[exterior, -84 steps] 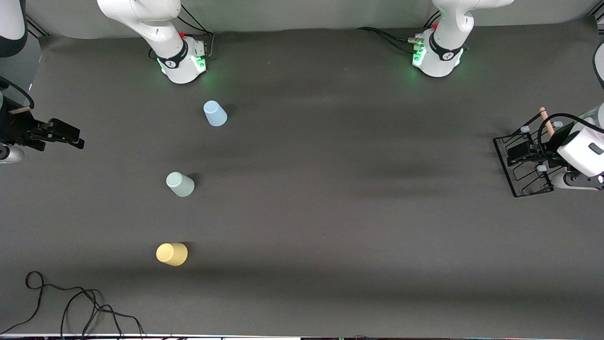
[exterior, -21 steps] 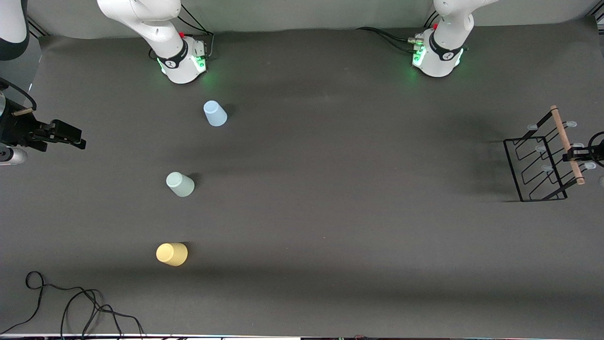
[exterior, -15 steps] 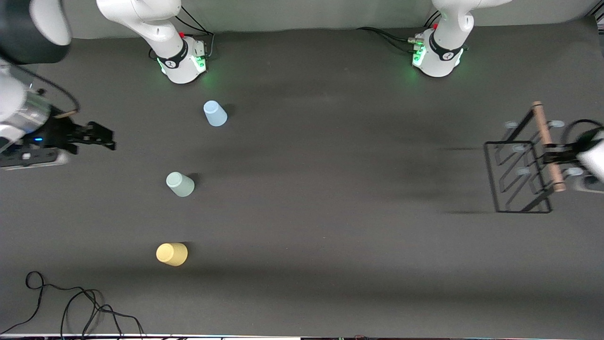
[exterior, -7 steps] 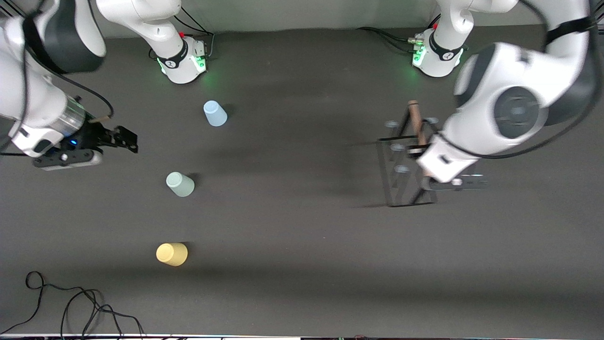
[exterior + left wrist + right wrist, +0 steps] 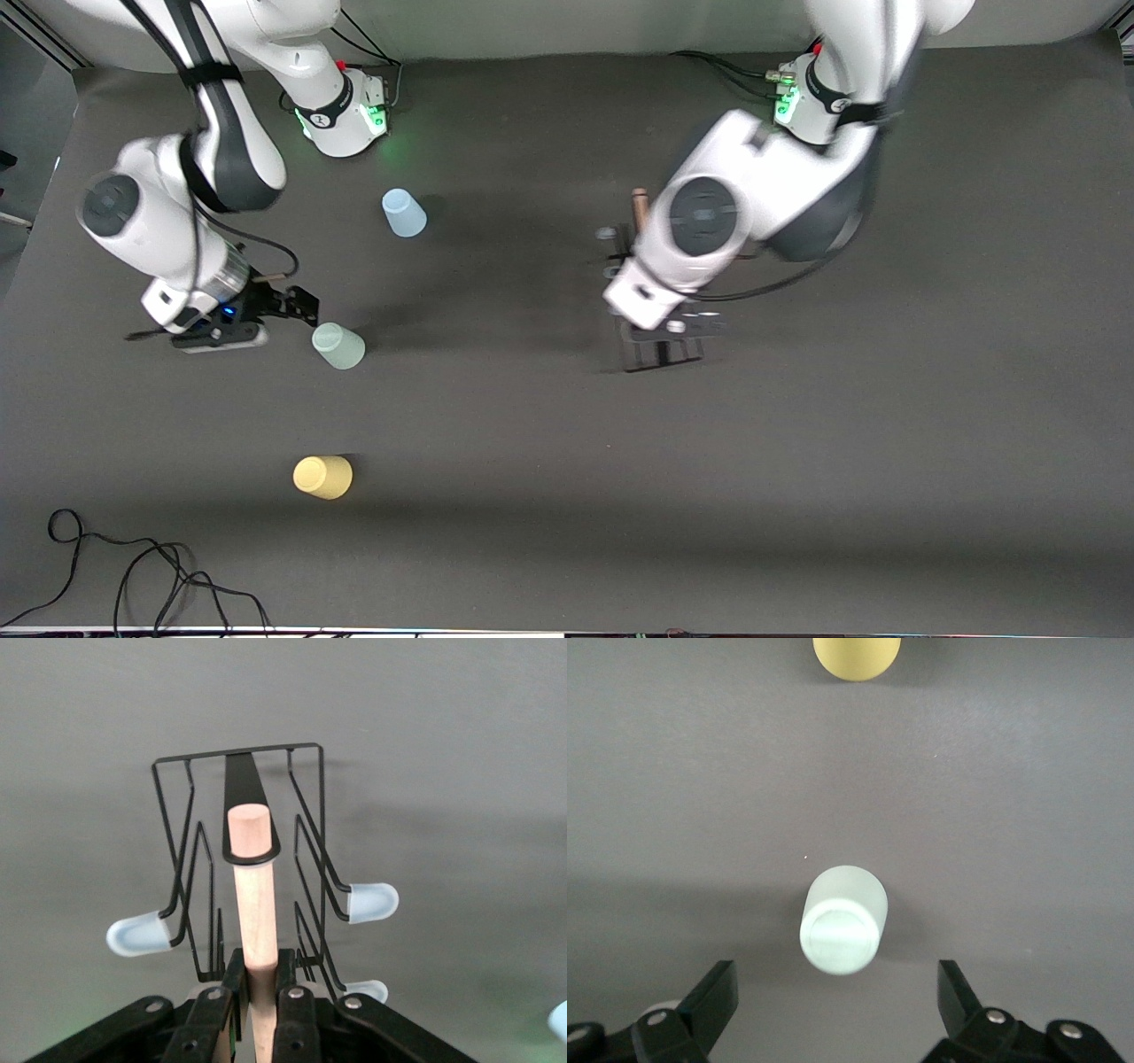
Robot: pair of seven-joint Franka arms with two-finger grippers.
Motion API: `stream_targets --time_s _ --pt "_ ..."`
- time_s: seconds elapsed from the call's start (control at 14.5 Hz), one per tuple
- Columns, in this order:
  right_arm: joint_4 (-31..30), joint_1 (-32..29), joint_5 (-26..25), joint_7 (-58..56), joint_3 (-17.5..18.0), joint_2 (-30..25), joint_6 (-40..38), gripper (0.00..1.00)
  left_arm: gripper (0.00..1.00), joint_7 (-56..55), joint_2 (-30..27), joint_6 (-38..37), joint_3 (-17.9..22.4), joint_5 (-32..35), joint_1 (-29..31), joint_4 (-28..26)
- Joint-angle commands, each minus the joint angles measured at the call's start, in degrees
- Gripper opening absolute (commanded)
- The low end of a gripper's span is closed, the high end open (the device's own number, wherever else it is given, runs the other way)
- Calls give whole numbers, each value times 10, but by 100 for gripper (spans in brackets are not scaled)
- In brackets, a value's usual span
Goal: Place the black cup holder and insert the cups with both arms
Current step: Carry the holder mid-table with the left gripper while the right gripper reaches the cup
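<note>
The left gripper (image 5: 257, 1005) has its fingers (image 5: 213, 1014) clamped on the light wooden rod (image 5: 252, 895) of the black wire cup holder with pale grey-tipped pegs (image 5: 657, 341), carrying it over the middle of the dark grey tabletop (image 5: 886, 443); the right gripper (image 5: 301, 306) hangs just beside the pale mint green plastic tumbler (image 5: 337, 346), fingers (image 5: 713, 1001) spread wide and empty. The light blue plastic tumbler (image 5: 403, 213) stands nearer the edge where the arms' bases are; the yellow plastic tumbler (image 5: 322, 476) stands nearer the front camera's edge; all three sit toward the right arm's end
</note>
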Motion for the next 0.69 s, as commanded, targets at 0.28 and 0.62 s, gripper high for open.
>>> stream_targets --time_s 0.28,0.62 --pt "-22 23 16 32 -1 84 122 100 73 -42 68 52 4 2 -57 74" --pt "-23 23 16 31 -1 102 130 100 100 -23 49 5 8 43 -57 80"
